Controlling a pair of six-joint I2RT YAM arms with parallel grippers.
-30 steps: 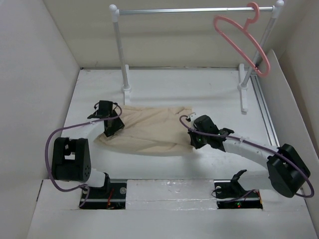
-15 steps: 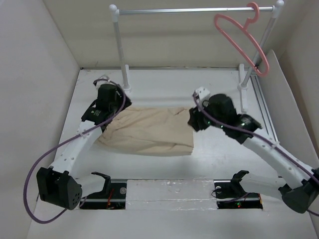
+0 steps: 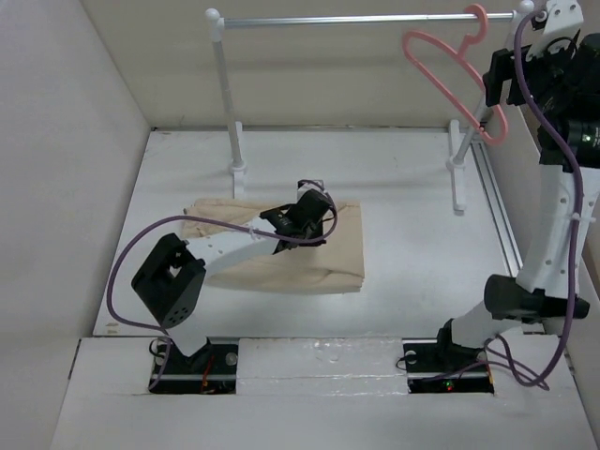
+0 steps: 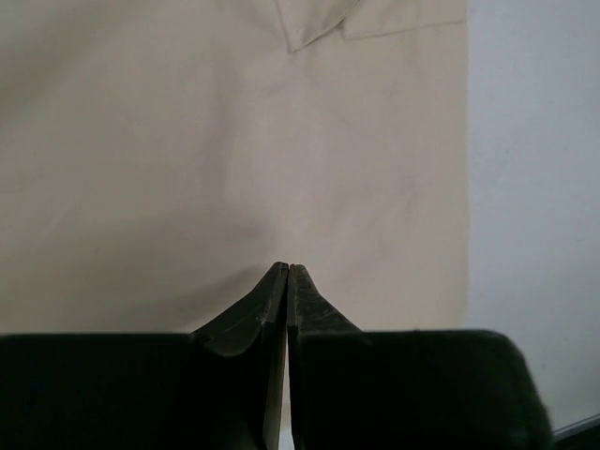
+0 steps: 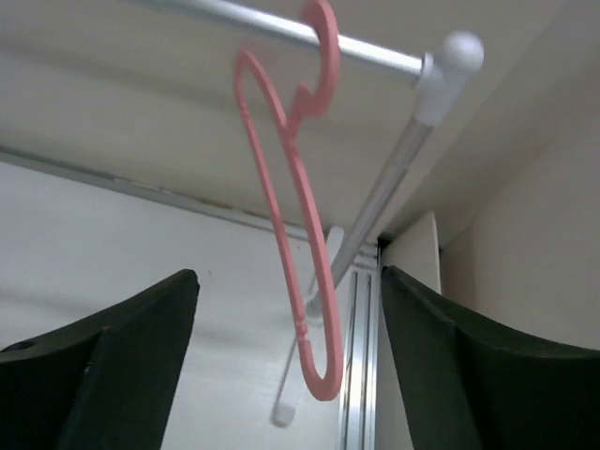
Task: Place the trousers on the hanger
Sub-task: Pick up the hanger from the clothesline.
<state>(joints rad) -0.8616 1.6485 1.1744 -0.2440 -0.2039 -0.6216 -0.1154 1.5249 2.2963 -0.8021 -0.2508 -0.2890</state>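
Note:
The beige trousers [image 3: 309, 262] lie folded flat on the white table, filling most of the left wrist view [image 4: 234, 141]. My left gripper [image 3: 302, 220] hangs over their right half, near the right edge. Its jaws [image 4: 288, 268] are shut, tips just above the cloth, and nothing shows between them. The pink hanger [image 3: 450, 80] hangs by its hook from the silver rail [image 3: 375, 19] at the far right. My right gripper [image 3: 492, 80] is raised beside it and stands open [image 5: 289, 272]. The hanger [image 5: 291, 206] shows beyond the wide gap between the fingers, untouched.
The rail [image 5: 375, 52] rests on two white posts [image 3: 230, 103] with feet on the table. An aluminium track [image 3: 497, 206] runs along the right wall. White walls close in on the left, back and right.
My left arm swung from the trousers' far left corner to their right half and shut its jaws. My right arm rose from the trousers' right edge up to the hanger and opened.

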